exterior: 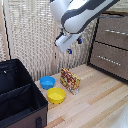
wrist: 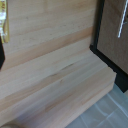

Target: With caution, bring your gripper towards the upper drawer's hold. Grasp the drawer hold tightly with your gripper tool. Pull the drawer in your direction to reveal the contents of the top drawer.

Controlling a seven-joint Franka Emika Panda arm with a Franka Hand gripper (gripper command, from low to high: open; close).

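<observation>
In the exterior view the dark brown dresser stands at the right. The upper drawer [exterior: 113,27] is shut, with the drawer hold [exterior: 116,32], a thin silver bar, across its front. A like lower drawer [exterior: 111,62] sits beneath it. My gripper [exterior: 74,46] hangs from the white arm at the top middle, well to the left of the dresser and high above the table top. Its two blue-tipped fingers [exterior: 78,41] stand apart and hold nothing. The wrist view shows no fingers, only wooden table top, the edge of the colourful box at the upper left and a brown drawer front [wrist: 112,35] with a silver bar [wrist: 121,22] near the dresser's base.
A black open case [exterior: 17,95] fills the exterior view's lower left. A blue bowl [exterior: 47,82], a yellow bowl [exterior: 56,95] and a colourful box [exterior: 70,80] stand on the wooden table top below the gripper. A pale woven screen stands behind.
</observation>
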